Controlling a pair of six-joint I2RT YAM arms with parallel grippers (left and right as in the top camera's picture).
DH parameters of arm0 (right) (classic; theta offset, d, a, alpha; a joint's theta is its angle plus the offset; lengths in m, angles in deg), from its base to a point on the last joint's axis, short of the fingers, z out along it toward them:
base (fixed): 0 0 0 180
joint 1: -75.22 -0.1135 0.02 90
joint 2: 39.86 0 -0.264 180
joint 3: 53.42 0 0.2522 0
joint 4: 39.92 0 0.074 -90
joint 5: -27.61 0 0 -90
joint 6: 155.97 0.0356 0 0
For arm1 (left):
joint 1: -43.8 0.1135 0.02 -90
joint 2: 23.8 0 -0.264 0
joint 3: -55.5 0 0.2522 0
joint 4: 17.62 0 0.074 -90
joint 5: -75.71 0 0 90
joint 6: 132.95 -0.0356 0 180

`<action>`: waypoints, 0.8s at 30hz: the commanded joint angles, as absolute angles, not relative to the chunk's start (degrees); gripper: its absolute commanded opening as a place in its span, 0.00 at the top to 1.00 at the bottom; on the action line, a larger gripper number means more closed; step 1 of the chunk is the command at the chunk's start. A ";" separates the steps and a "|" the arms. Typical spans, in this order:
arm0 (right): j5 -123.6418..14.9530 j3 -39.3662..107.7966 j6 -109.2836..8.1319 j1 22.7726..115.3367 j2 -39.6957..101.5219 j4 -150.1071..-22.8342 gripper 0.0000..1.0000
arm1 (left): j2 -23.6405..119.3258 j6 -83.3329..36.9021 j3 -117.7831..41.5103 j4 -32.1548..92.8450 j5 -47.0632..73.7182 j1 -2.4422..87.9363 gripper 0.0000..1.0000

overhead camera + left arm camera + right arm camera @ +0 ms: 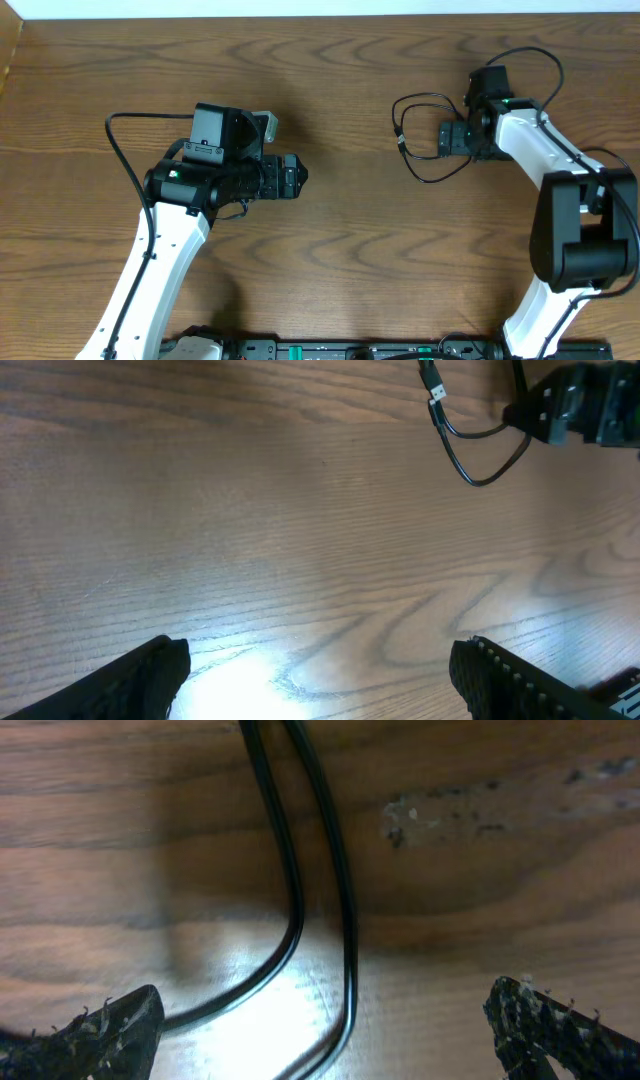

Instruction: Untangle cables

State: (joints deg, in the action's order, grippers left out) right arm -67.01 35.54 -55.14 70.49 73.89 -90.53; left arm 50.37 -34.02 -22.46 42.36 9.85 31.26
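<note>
A thin black cable (pixel 428 180) lies in a loose loop on the wooden table at the right. Its small plug end (pixel 437 395) shows in the left wrist view. My right gripper (pixel 441 138) is open and low over the loop. In the right wrist view two strands of the black cable (pixel 345 900) run between its spread fingers (pixel 320 1025). My left gripper (pixel 300 177) is open and empty over bare wood, well to the left of the cable; its fingers (pixel 320 665) frame only table. The white cable is out of view.
The table's far edge (pixel 320 14) runs along the top. The right arm's own thicker black cable (pixel 540 55) arcs above its wrist, and the left arm's (pixel 125 160) curves at the far left. A scuffed pale patch (pixel 410 820) marks the wood.
</note>
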 commanded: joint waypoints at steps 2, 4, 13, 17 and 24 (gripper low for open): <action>-68.26 35.17 -55.73 70.18 74.83 -89.19 0.01 | 50.69 -34.81 -22.22 42.55 10.77 31.35 0.12; -68.28 35.17 -55.76 70.18 74.92 -89.00 0.01 | 50.69 -34.81 -22.22 42.57 10.77 31.35 0.12; -69.55 35.12 -55.71 70.11 76.54 -89.39 0.15 | 50.67 -34.79 -22.22 42.64 10.79 31.35 0.12; -69.52 35.10 -55.28 69.37 77.52 -89.91 0.15 | 50.67 -34.81 -22.22 42.84 10.77 31.35 0.12; -69.55 34.14 -53.61 68.26 78.40 -90.61 0.25 | 50.67 -34.81 -22.22 44.37 10.77 31.35 0.12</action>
